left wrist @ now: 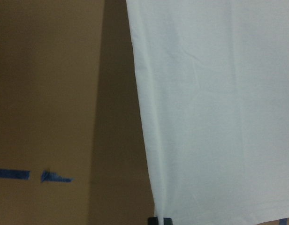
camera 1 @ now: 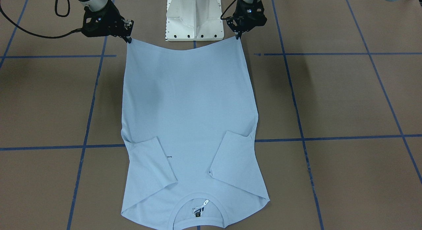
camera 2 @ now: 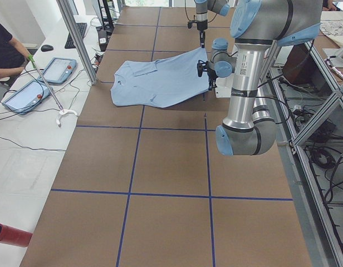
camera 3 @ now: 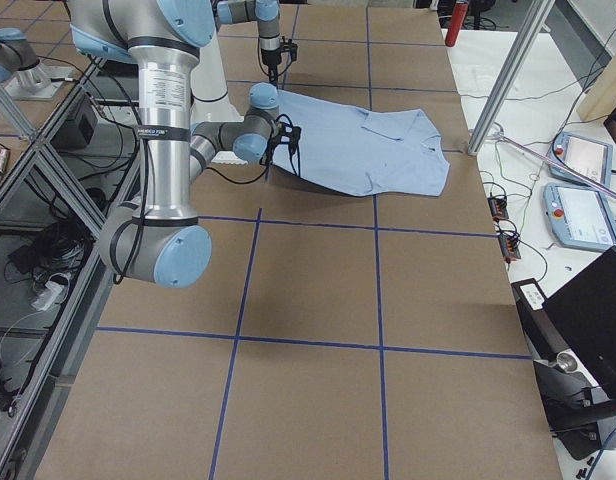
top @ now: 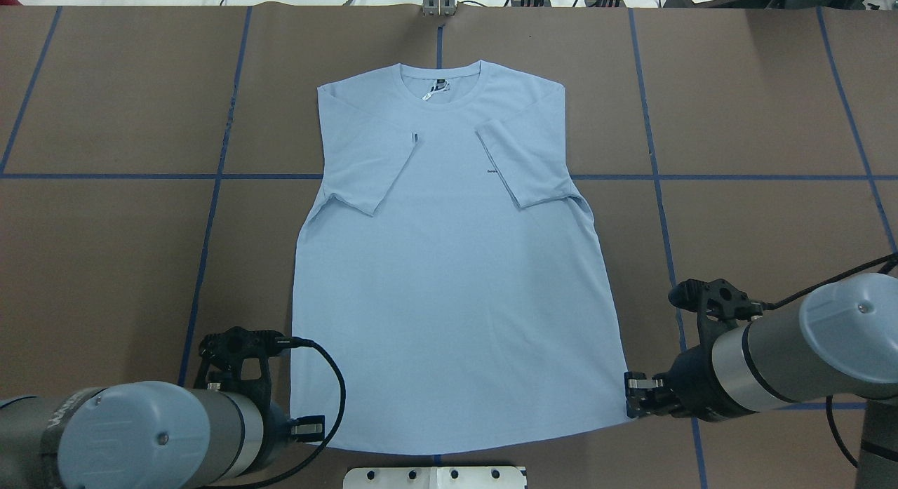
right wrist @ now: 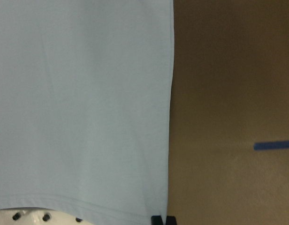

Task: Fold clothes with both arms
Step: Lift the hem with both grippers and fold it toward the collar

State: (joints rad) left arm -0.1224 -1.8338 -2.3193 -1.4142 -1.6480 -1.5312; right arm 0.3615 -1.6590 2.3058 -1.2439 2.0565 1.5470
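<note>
The pale blue T-shirt (top: 449,264) lies face up on the brown table, both sleeves folded inward over the chest and the collar with its neck label (top: 435,90) at the far side. My left gripper (top: 309,429) is shut on the left corner of the hem, also seen in the front view (camera 1: 238,37). At the opposite hem corner my right gripper (top: 635,398) is shut on the cloth (camera 1: 129,39). The side views show the hem end (camera 2: 199,61) raised off the table with a shadow beneath. Both wrist views show the shirt's side edge (left wrist: 144,140) (right wrist: 170,117) running up from the fingertips.
The white pedestal base (camera 1: 194,22) stands just behind the hem. Blue tape lines (top: 210,215) grid the brown table. Two tablets (camera 2: 54,69) and a person's arm (camera 2: 7,55) are beside the table's far end, near a metal post (camera 2: 77,39).
</note>
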